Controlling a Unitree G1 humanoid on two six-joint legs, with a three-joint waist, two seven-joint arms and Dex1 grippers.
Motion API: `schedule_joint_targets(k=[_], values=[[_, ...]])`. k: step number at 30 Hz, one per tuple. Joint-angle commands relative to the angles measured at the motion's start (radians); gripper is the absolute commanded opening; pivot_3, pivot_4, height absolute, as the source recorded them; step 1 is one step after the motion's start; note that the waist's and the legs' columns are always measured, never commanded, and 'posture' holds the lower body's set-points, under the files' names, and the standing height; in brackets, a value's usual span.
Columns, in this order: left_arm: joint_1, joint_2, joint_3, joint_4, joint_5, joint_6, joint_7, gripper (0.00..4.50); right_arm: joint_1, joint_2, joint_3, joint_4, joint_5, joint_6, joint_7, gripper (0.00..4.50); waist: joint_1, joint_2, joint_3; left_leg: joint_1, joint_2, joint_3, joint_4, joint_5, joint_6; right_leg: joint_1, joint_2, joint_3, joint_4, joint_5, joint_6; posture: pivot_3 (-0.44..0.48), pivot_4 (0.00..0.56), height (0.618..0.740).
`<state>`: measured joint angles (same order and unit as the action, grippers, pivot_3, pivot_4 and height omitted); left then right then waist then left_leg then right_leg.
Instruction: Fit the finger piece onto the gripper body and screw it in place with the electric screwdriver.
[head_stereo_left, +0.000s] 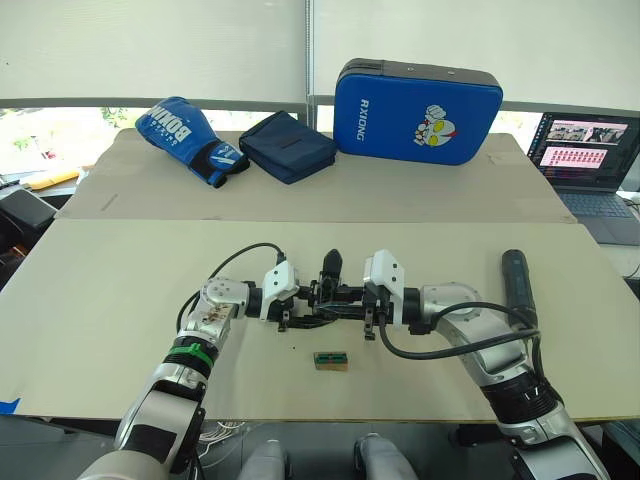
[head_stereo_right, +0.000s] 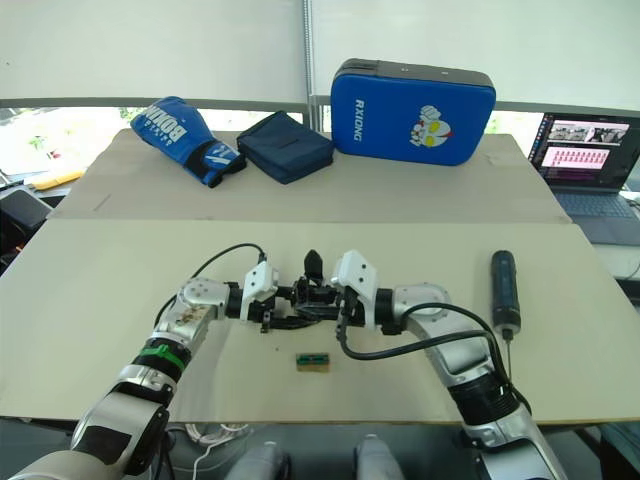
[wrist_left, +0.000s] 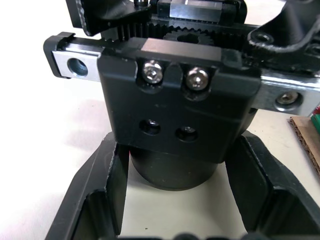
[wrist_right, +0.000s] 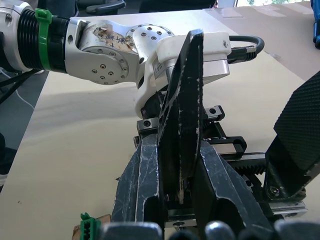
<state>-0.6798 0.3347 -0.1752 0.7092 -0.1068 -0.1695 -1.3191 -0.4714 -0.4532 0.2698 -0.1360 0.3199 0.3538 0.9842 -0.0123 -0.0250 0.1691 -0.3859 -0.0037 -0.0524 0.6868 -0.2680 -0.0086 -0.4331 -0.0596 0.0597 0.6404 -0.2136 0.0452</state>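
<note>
"RXIONG" on the blue pad (head_stereo_left: 418, 98); "BONI…" on the boxing glove (head_stereo_left: 190, 138).

— Obstacles on the near board?
— A small green-topped block (head_stereo_left: 331, 360) at 6 o'clock of the joined grippers; the screwdriver (head_stereo_right: 503, 287) lies well apart at 3 o'clock.
— Free room?
— Open board (head_stereo_left: 120, 300) at 9 o'clock. Boxing glove (head_stereo_left: 189, 139), pouch (head_stereo_left: 287, 146) and pad (head_stereo_left: 417, 111) crowd 12 o'clock.

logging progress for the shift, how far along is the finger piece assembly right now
Both parts are picked up and brought together above the table. The left gripper holds the chunky black gripper body with silvery metal parts; the right gripper is shut on the small black tapered plastic finger piece, pressed against the body. Whether it is seated, I cannot tell. Screwing remains: the thick black cylindrical electric screwdriver lies untouched beside the right arm.
</note>
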Motion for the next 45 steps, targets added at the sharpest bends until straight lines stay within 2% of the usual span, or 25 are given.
schedule_joint_targets(k=[1, 11, 26, 38, 39, 45], values=[[0.014, -0.001, -0.017, -0.021, 0.006, 0.005, -0.005, 2.27, -0.001, -0.004, 0.001, 0.005, -0.013, -0.021, 0.014, 0.36, 0.000, 0.000, 0.000, 0.000, 0.000, 0.000, 0.000, 0.000, 0.000, 0.000, 0.000, 0.000, 0.000, 0.000, 0.000, 0.000, 0.150, 0.740], [0.017, -0.003, -0.020, -0.020, 0.006, 0.007, -0.006, 2.27, -0.026, 0.012, 0.023, 0.048, -0.037, -0.035, 0.041, 0.36, -0.002, 0.000, 0.000, 0.003, 0.000, 0.000, 0.000, 0.000, 0.000, 0.003, 0.000, 0.000, 0.000, 0.000, 0.000, 0.000, 0.150, 0.740], [0.017, -0.001, -0.017, -0.011, 0.003, 0.002, -0.002, 2.27, -0.045, -0.023, 0.042, 0.110, -0.041, 0.066, 0.097, 0.36, -0.002, 0.000, -0.001, 0.009, 0.000, 0.000, 0.000, 0.000, 0.000, 0.009, 0.000, 0.000, -0.002, 0.000, 0.000, 0.000, 0.150, 0.740], [0.027, -0.001, -0.014, -0.010, 0.003, 0.004, 0.005, 2.27, -0.083, 0.010, 0.007, 0.058, -0.007, -0.002, 0.099, 0.36, -0.004, 0.000, -0.001, 0.010, 0.000, 0.000, 0.000, 0.000, 0.000, 0.010, 0.000, 0.000, -0.002, 0.000, 0.000, 0.000, 0.150, 0.740], [0.027, -0.001, -0.014, -0.009, 0.003, 0.003, 0.005, 2.27, -0.084, 0.013, 0.001, 0.050, 0.002, -0.001, 0.100, 1.38, -0.004, 0.000, -0.001, 0.010, 0.000, 0.000, 0.000, 0.000, 0.000, 0.010, 0.000, 0.000, -0.002, 0.000, 0.000, 0.000, 0.150, 0.740], [0.026, -0.002, -0.006, 0.006, 0.001, 0.004, 0.016, 2.27, -0.082, 0.041, -0.040, 0.053, 0.015, -0.121, 0.118, 3.43, -0.003, 0.000, -0.001, 0.010, 0.000, 0.000, 0.000, 0.000, 0.000, 0.010, 0.000, 0.000, -0.002, 0.000, 0.000, 0.000, 0.150, 0.740]])
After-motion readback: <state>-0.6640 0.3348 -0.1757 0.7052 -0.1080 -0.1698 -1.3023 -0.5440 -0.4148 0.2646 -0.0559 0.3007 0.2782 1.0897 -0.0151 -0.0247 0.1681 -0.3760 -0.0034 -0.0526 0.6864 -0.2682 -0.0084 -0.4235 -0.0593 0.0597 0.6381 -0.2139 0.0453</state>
